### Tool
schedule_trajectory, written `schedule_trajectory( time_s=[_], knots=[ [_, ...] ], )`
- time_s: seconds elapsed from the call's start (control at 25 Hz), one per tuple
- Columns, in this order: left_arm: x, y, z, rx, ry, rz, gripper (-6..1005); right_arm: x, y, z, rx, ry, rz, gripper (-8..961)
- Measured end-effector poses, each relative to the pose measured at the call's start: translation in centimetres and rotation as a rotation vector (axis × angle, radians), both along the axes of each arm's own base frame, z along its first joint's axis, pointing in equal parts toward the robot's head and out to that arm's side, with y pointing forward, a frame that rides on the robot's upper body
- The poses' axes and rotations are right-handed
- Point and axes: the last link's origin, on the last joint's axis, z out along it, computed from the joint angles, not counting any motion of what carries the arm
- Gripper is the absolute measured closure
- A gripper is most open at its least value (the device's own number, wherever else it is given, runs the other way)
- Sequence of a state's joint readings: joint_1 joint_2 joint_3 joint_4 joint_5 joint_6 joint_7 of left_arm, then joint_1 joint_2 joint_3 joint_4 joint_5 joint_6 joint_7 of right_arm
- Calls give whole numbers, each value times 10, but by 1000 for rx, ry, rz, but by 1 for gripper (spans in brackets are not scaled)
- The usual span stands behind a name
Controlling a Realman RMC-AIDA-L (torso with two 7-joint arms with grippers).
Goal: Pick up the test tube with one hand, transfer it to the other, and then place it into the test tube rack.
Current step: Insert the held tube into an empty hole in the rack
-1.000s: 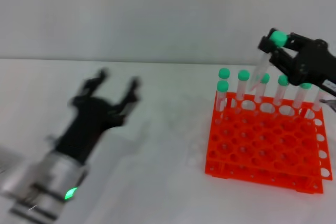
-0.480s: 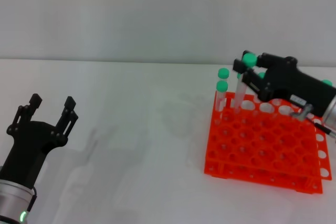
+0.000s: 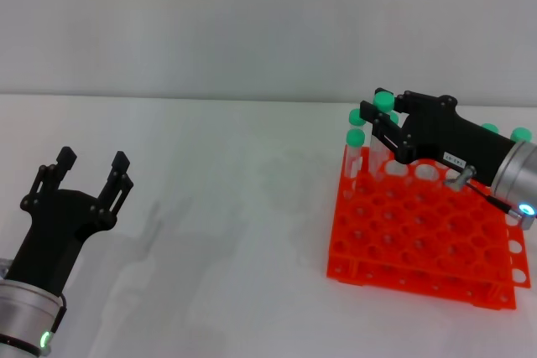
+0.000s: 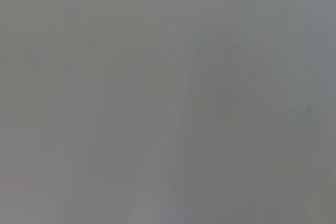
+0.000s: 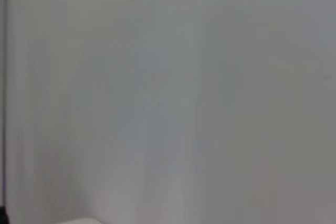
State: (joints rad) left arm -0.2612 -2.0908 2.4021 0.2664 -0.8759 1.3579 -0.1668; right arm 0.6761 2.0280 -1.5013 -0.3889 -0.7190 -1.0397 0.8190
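Note:
In the head view my right gripper, black with a small white label, is over the back left corner of the orange test tube rack. It is shut on the test tube just under its green cap. The clear tube points down into a back-row hole, tilted a little. My left gripper, black with forked fingers, is open and empty at the lower left, far from the rack. Neither wrist view shows anything but a plain grey surface.
Several other green-capped tubes stand in the rack's back row, two at the left corner and others behind my right arm. The white table stretches between the two grippers.
My right gripper has come down and to the left with the tube, from above the rack to its back row. My left arm has drawn back to the lower left, fingers still open.

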Motion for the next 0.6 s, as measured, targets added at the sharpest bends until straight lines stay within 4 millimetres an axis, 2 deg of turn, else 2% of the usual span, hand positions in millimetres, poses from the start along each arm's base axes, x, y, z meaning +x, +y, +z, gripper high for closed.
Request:
schedule_trajectory(
  time_s=[0.6],
  knots=[
    [0, -1, 0, -5, -10, 0, 240, 5, 4, -14, 40, -71, -48, 688]
  ],
)
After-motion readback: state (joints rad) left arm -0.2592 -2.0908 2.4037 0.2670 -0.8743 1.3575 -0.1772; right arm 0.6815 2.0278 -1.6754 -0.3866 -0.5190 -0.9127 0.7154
